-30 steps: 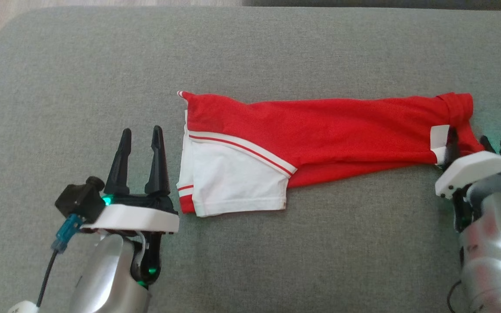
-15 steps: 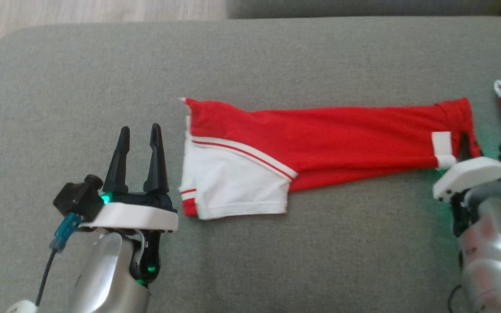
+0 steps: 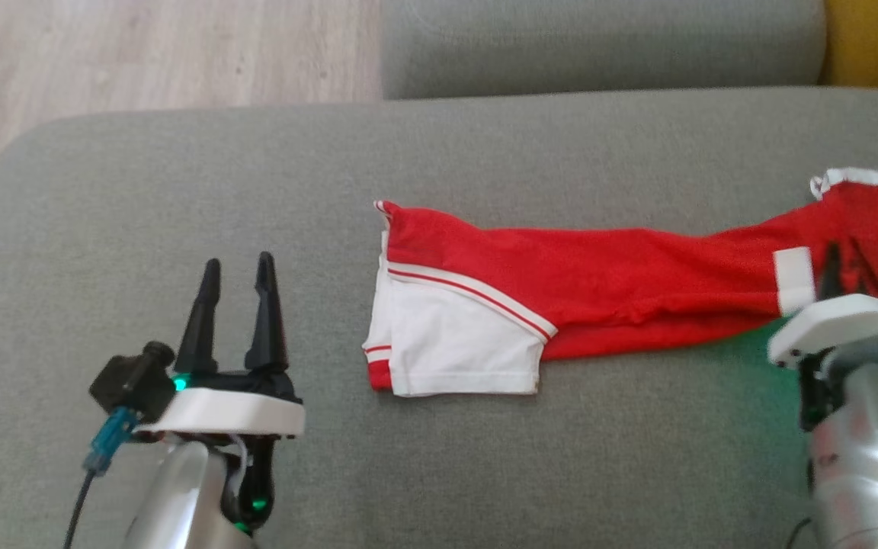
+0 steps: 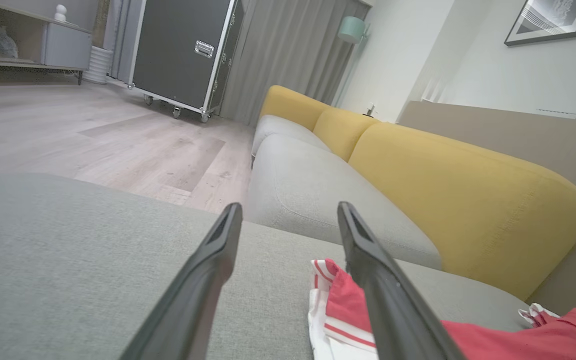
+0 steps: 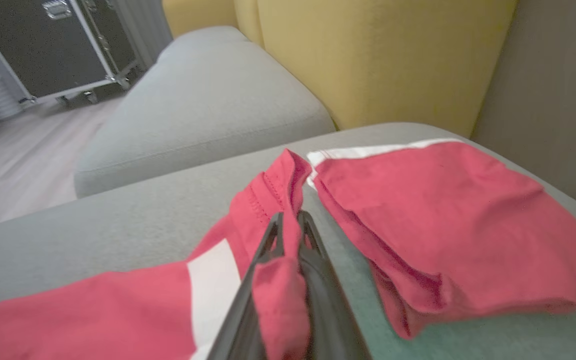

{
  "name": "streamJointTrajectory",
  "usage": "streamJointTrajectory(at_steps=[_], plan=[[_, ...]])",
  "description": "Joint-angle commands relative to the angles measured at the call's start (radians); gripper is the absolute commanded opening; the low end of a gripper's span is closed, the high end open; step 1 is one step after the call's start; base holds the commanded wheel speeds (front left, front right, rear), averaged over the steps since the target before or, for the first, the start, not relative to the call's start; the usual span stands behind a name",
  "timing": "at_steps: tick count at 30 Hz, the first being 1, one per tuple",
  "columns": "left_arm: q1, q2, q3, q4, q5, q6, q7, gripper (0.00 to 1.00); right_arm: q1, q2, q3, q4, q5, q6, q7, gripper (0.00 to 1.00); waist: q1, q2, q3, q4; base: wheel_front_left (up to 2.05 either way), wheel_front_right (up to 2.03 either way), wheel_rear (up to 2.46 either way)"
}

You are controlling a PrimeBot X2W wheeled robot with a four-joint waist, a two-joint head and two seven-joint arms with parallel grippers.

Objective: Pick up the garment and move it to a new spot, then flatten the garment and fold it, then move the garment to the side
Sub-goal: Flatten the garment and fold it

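The garment lies on the grey seat cushion in front of me, folded into a long, narrow strip. Its long axis runs from my left to my right across the cushion, and in the head view the right end sits a little farther from me than the left. The end that points to my left carries a white panel edged with red and white stripes. The red end with a white patch points to my right.

My right end effector is at that red end, just beside the white patch. In the right wrist view its fingers are closed tightly together with a bunched fold of red cloth pinched between them, so it has hold of the garment. Just past it lies another red fold with a white edge; I cannot tell whether the two are joined.

My left end effector hovers over bare cushion near the white-panel end, apart from the cloth, with its fingers spread wide and nothing between them. In the left wrist view the striped corner of the garment shows beside my right-hand finger. A yellow backrest rises beyond the cushion, and a wooden floor lies off to the left.
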Motion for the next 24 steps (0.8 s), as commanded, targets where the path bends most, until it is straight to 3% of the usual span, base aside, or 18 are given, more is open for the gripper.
streamJointTrajectory(at_steps=[1, 6, 12, 16, 24], plan=[[-0.018, 0.013, 0.048, -0.035, 0.013, -0.006, -0.006, 1.00, -0.040, 0.017, 0.052, -0.037, 0.017, 0.003, -0.015, 0.00, 0.0001, 0.0000, -0.026, 0.014, 0.00, 0.00, 0.00], [0.003, 0.026, 0.075, -0.037, 0.031, -0.006, -0.006, 1.00, -0.056, 0.035, 0.188, -0.019, 0.134, 0.003, -0.018, 0.00, 0.0001, 0.0000, -0.078, 0.062, 0.00, 0.00, 0.00], [0.009, 0.040, 0.075, -0.037, 0.050, -0.006, -0.006, 1.00, -0.063, 0.036, 0.528, 0.006, 0.448, 0.003, -0.018, 0.00, 0.0001, 0.0000, -0.111, 0.149, 0.00, 0.00, 0.00], [-0.008, 0.046, 0.052, -0.028, 0.057, -0.006, -0.006, 1.00, -0.045, 0.036, 0.700, -0.028, 0.608, 0.003, -0.016, 0.00, 0.0001, 0.0000, -0.116, 0.218, 0.00, 0.00, 0.00], [-0.050, 0.051, 0.003, -0.009, 0.054, -0.006, -0.006, 1.00, -0.029, 0.036, 0.946, -0.054, 0.814, 0.003, -0.018, 0.00, 0.0001, 0.0000, -0.094, 0.334, 0.00, 0.00, 0.00]])
